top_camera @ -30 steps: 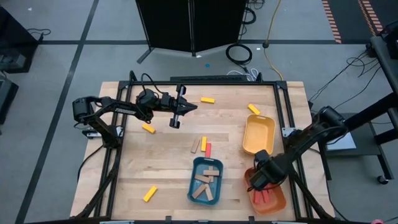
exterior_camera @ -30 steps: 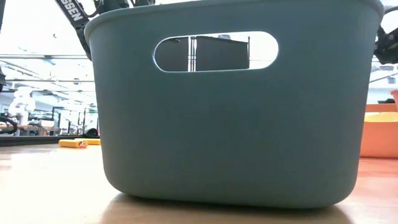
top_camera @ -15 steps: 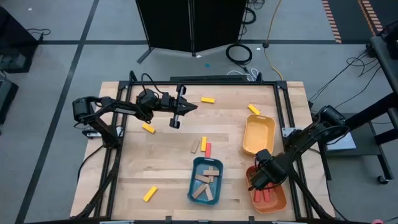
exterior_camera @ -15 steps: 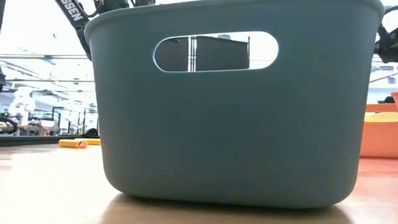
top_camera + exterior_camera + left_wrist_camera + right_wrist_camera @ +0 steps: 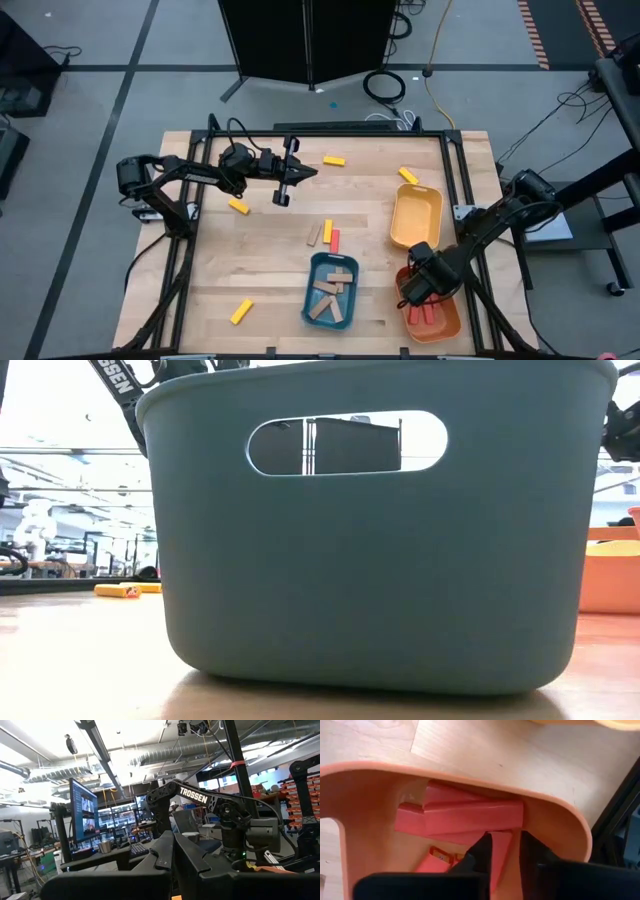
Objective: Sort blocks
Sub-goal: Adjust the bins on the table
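Bench (image 5: 260, 290), pale wood planks in a dark metal frame; landmark for all entries is the blue tray (image 5: 331, 289), a rounded plastic bin seated near the bench's front edge. Far left of it: a yellow block (image 5: 241, 311) lying alone near the front, a second yellow block (image 5: 238, 206) farther back. Left gripper (image 5: 283, 186) hangs idle well behind and left of the blue tray, jaws together, nothing held. Behind the blue tray: a tan block (image 5: 315, 235), a yellow block (image 5: 327, 231) and a red block (image 5: 335, 240) lying close together; farther back a yellow block (image 5: 333, 160). Inside the blue tray: several tan wood blocks (image 5: 331, 291), jumbled. Right of it and farther back: yellow tray (image 5: 416, 215), with a yellow block (image 5: 408, 175) just behind it on the bench. Right of it: orange tray (image 5: 448, 322), smooth plastic, holding red blocks (image 5: 465, 815); right gripper (image 5: 417, 289) sits over this tray, jaws slightly apart above the red blocks (image 5: 500, 851), whether gripping one, releasing one or empty cannot be told. Blocks judged light, rigid painted or bare wood, flat-faced and slightly slick; best taken across the narrow width at mid-length so the bar does not pivot.
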`<state>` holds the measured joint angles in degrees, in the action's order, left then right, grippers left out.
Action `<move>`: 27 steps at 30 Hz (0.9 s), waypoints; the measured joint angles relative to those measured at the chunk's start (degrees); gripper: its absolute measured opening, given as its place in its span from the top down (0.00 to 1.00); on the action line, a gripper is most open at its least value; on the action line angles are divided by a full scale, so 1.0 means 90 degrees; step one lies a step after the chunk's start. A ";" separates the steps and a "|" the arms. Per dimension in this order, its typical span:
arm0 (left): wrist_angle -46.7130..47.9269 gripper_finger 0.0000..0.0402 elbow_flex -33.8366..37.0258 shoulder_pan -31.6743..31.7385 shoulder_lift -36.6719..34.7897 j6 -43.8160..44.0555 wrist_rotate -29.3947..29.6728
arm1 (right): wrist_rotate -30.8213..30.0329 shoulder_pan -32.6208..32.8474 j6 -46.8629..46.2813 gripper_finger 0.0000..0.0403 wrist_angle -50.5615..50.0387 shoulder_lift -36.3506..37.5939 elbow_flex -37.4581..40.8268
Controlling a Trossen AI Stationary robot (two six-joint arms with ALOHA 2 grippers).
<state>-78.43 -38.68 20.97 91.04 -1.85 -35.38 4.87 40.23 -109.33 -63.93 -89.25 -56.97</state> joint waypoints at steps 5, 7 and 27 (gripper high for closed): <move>0.0000 0.97 0.0000 0.0000 -0.0002 0.0001 0.0000 | 0.0001 -0.0041 0.0038 0.77 0.0002 0.0000 0.0000; 0.0000 0.97 0.0000 0.0001 -0.0002 0.0000 0.0001 | 0.0010 -0.0046 0.0056 0.68 -0.0008 0.0000 0.0000; 0.0002 0.97 0.0000 0.0002 0.0000 0.0000 0.0000 | 0.0060 -0.0044 0.0092 1.00 -0.0103 0.0000 0.0000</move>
<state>-78.41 -38.68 20.99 91.05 -1.85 -35.37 5.41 39.84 -108.49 -64.86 -89.25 -56.97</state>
